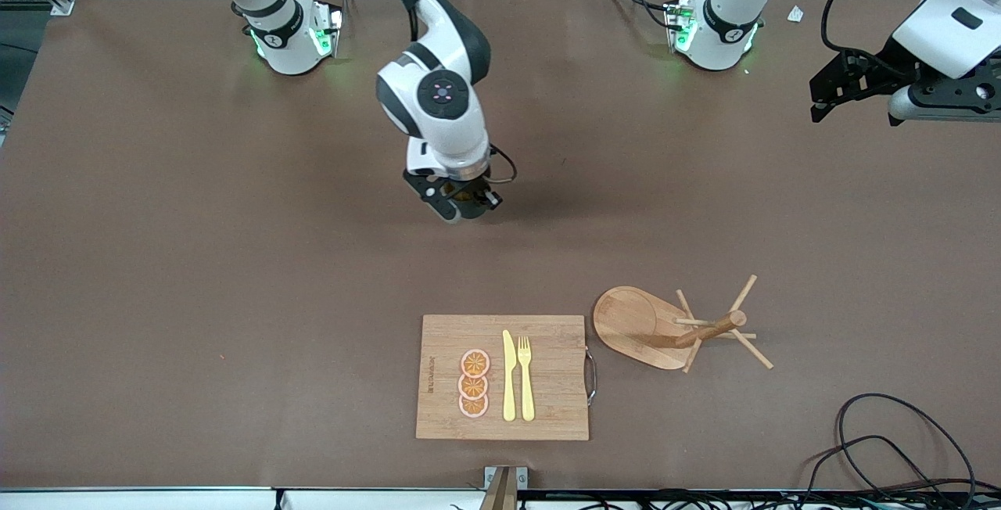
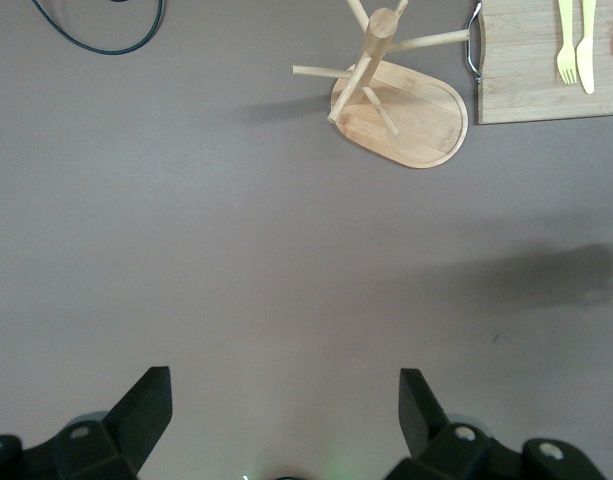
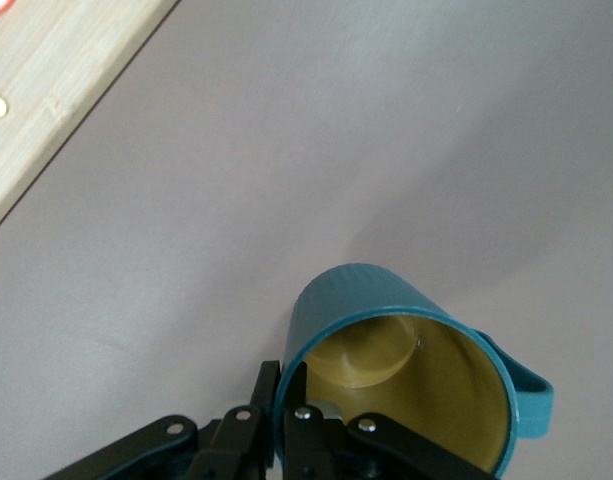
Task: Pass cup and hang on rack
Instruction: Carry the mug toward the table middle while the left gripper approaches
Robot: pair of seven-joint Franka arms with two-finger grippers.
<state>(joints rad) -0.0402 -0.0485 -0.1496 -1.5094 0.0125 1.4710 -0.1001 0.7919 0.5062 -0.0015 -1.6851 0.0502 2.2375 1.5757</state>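
Observation:
My right gripper (image 1: 457,203) is low over the middle of the table, shut on the rim of the teal cup (image 3: 381,300). One finger is inside the mustard-yellow interior and one outside, and the handle (image 3: 531,395) sticks out to the side. In the front view the hand hides most of the cup (image 1: 469,195). The wooden rack (image 1: 637,322) stands nearer the front camera, toward the left arm's end, with its pegs bare; it also shows in the left wrist view (image 2: 401,110). My left gripper (image 1: 830,94) is open and empty, high over the table's left-arm end (image 2: 283,400).
A wooden cutting board (image 1: 547,385) with a yellow knife, a fork and orange slices lies beside the rack, near the front edge. It also shows in the left wrist view (image 2: 531,70) and the right wrist view (image 3: 56,100). Black cables (image 1: 899,439) lie at the front corner.

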